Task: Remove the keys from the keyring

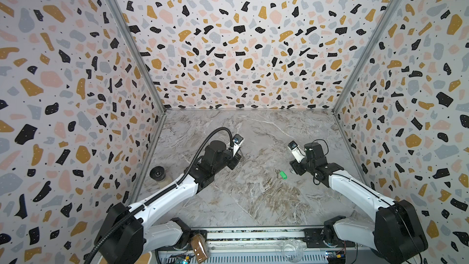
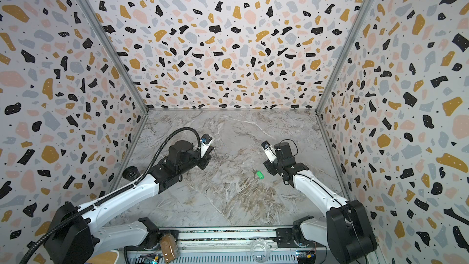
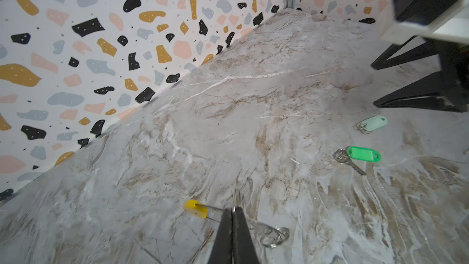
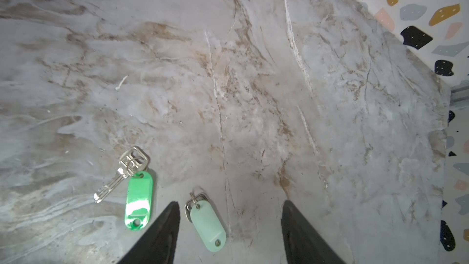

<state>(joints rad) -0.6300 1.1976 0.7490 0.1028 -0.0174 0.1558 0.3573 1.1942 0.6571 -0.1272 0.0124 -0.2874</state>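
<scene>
Wire of the thin keyring (image 3: pixel 237 198) sits pinched in my left gripper (image 3: pixel 233 212). My right gripper (image 4: pixel 230 202) gapes over oblong plastic-tagged keys (image 4: pixel 209 224).

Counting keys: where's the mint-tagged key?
Right wrist view: the mint-tagged key lies on the table under the open right claw, beside the green-tagged key.

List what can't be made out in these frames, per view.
- keyring: the left wrist view shows only short wire stubs by the yellow sleeve and the wire's looped far end. The left end effector, shut on it, and blur hide the rest.
- pale mint key: in the right wrist view its own tag covers the blade. In both top views it is lost under the right arm.
- green key: teeth too small in both top views.
</scene>
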